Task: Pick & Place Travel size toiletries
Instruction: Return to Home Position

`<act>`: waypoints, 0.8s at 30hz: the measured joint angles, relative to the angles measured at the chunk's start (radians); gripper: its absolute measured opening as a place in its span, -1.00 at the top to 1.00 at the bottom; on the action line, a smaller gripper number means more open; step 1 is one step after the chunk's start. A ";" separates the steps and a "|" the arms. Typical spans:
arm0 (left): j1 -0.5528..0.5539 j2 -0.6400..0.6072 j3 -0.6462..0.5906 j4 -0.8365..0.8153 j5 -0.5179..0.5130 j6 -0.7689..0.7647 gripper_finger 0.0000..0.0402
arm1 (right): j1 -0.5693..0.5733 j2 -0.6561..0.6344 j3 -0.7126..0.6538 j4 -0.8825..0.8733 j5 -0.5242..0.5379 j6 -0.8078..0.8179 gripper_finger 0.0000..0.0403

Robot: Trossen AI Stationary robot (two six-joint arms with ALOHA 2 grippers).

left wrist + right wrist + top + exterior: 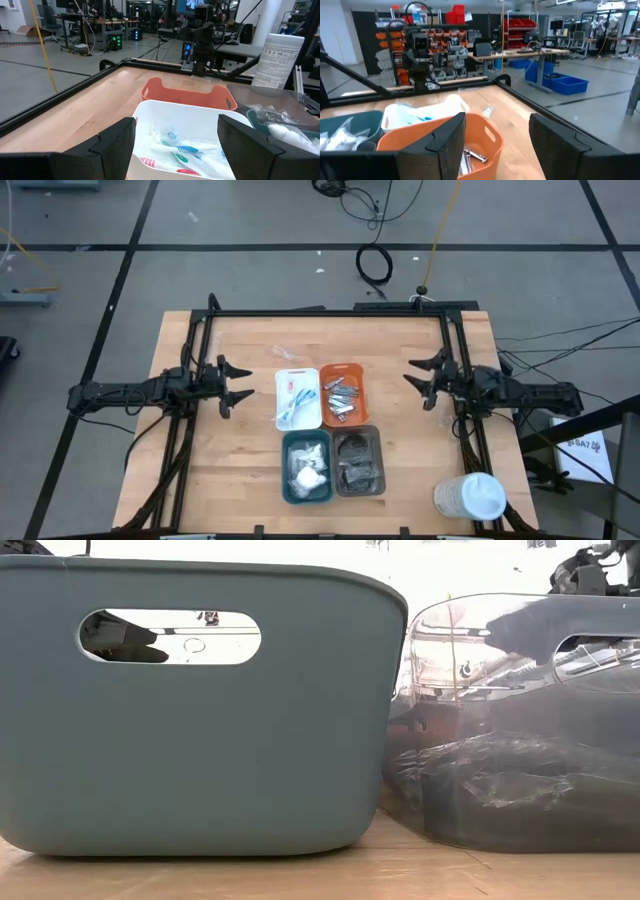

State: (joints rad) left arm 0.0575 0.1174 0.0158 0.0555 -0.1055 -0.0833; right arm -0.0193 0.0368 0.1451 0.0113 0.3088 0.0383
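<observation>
Nearest the lens, teal tray (190,710) beside grey tray (520,700). Toiletries (340,400) lying in four trays at frame centre. Left hand (243,382) mid-left, right hand (412,380) mid-right: both spread wide, empty, touching nothing.

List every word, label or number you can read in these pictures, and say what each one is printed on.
Big white cup: lines of dark print run down its side, too small to read.
White card off the table's edge, on the right arm's side: a short dark marking, too blurred to read.
No other text shows, and nothing can be quoted with confidence.
</observation>
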 joint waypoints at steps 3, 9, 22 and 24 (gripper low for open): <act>0.000 0.000 0.000 0.000 0.000 0.000 -0.36 | 0.000 0.000 -0.054 0.079 -0.028 -0.003 -0.03; 0.000 0.000 0.000 0.000 0.000 0.000 -0.36 | 0.000 0.001 -0.119 0.137 -0.076 -0.006 -0.02; 0.000 0.000 0.000 0.000 0.000 0.000 -0.36 | 0.000 0.016 -0.128 0.058 -0.079 0.037 -0.03; 0.000 0.000 0.000 0.000 0.000 0.000 -0.36 | 0.000 0.021 -0.129 0.064 -0.079 0.070 -0.03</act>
State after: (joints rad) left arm 0.0574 0.1176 0.0154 0.0556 -0.1055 -0.0830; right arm -0.0189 0.0581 0.0166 0.0753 0.2298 0.1086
